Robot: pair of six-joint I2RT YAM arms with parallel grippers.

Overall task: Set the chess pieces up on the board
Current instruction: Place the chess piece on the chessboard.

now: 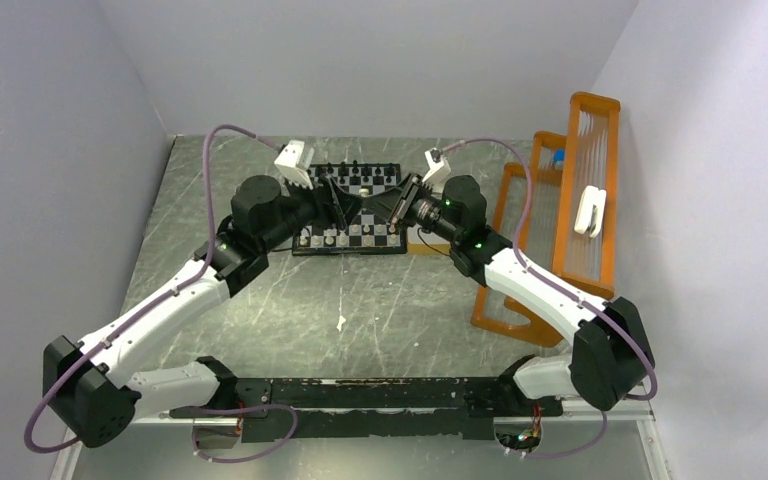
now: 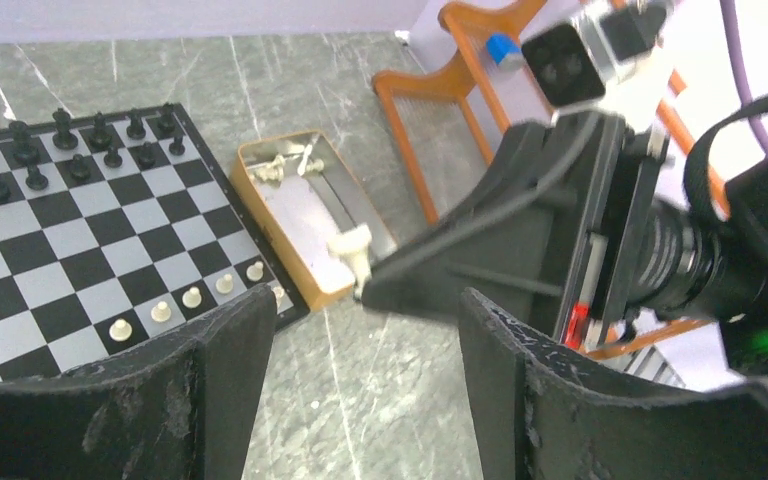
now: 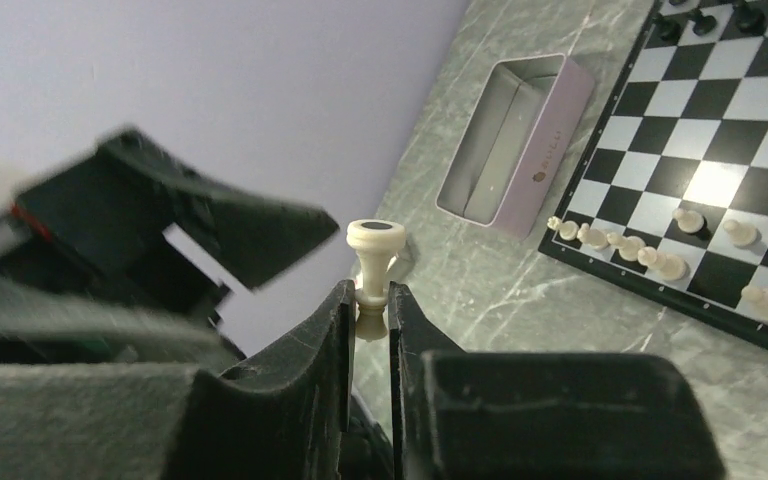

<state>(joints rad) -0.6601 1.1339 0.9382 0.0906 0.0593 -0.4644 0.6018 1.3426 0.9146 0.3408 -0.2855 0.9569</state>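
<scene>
The board [image 1: 380, 176] lies at the table's far middle, under both grippers. Black chessmen [image 2: 80, 150] stand on its far rows and cream pawns [image 2: 192, 297] on its near rows. My right gripper [image 3: 370, 292] is shut on a cream chess piece [image 3: 373, 258], held in the air over the board [image 3: 720, 130]. In the left wrist view the piece [image 2: 352, 250] sticks out of the right gripper's tip [image 2: 375, 285]. My left gripper [image 2: 365, 312] is open and empty, its jaws wide apart just in front of that tip. More cream pieces [image 2: 285, 167] lie in the tan tray [image 2: 260, 215].
A silvery metal tray [image 3: 515, 140] lies beside the board's left edge. An orange wire rack [image 1: 585, 190] stands along the right wall. The two grippers [image 1: 360, 205] nearly meet over the board.
</scene>
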